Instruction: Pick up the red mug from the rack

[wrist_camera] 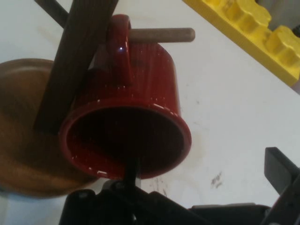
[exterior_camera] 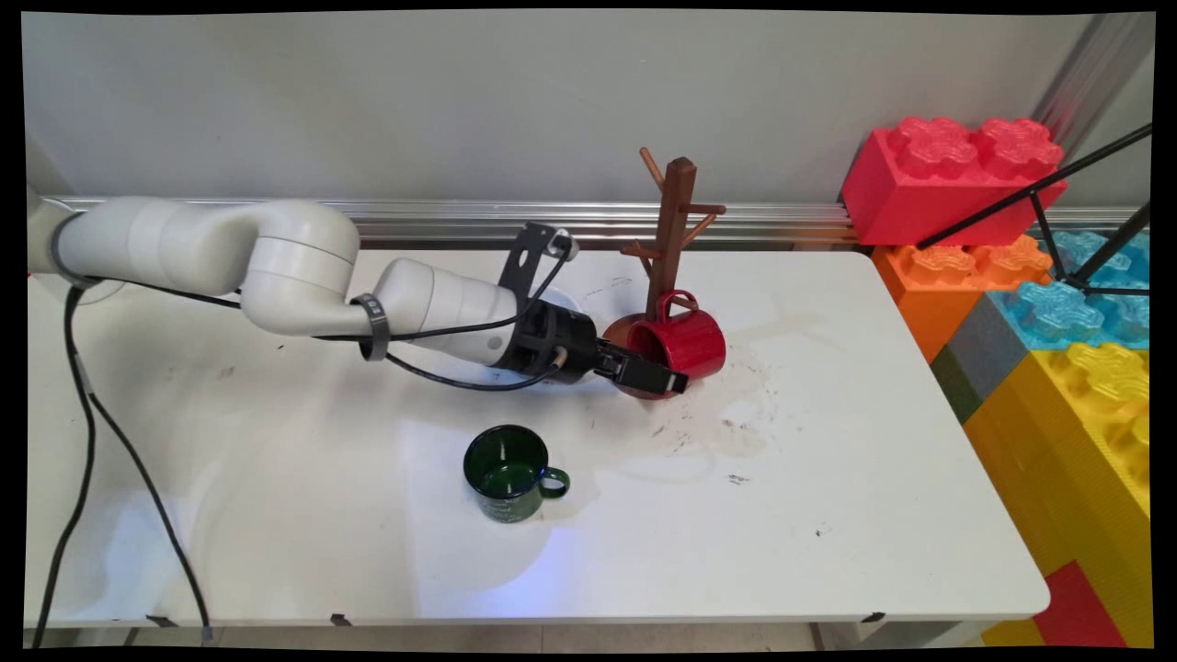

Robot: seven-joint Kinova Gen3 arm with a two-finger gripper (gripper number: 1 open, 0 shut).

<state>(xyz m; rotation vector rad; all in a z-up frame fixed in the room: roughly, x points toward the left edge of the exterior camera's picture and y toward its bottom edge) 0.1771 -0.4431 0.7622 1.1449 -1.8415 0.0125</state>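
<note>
2 mugs are on my screen: 1 red mug (exterior_camera: 682, 343) and 1 green mug (exterior_camera: 508, 473). I also count 1 wooden mug tree (exterior_camera: 677, 221) with a round base (exterior_camera: 621, 329), and 1 stack of big toy bricks (exterior_camera: 1030, 276) at the table's right end, in red, orange, blue and yellow.

I see the red mug lying on its side against the mug tree's post, its handle (wrist_camera: 118, 44) hooked over 1 of the lower pegs (wrist_camera: 161, 34). Its long axis runs roughly level in the main view, the open mouth turned left toward my arm, the bottom turned right toward the bricks. In the hand view I look straight into that mouth.

My gripper (exterior_camera: 644, 370) sits at the lower part of the mug's rim. 1 finger (exterior_camera: 655, 375) shows outside the wall, along the mug's near side; in the hand view a dark part reaches up into the mouth. The claw is open, not pinched on the rim.

I have the green mug upright on the white table (exterior_camera: 828, 515), well apart, nearer the front edge, its handle pointing right.
</note>
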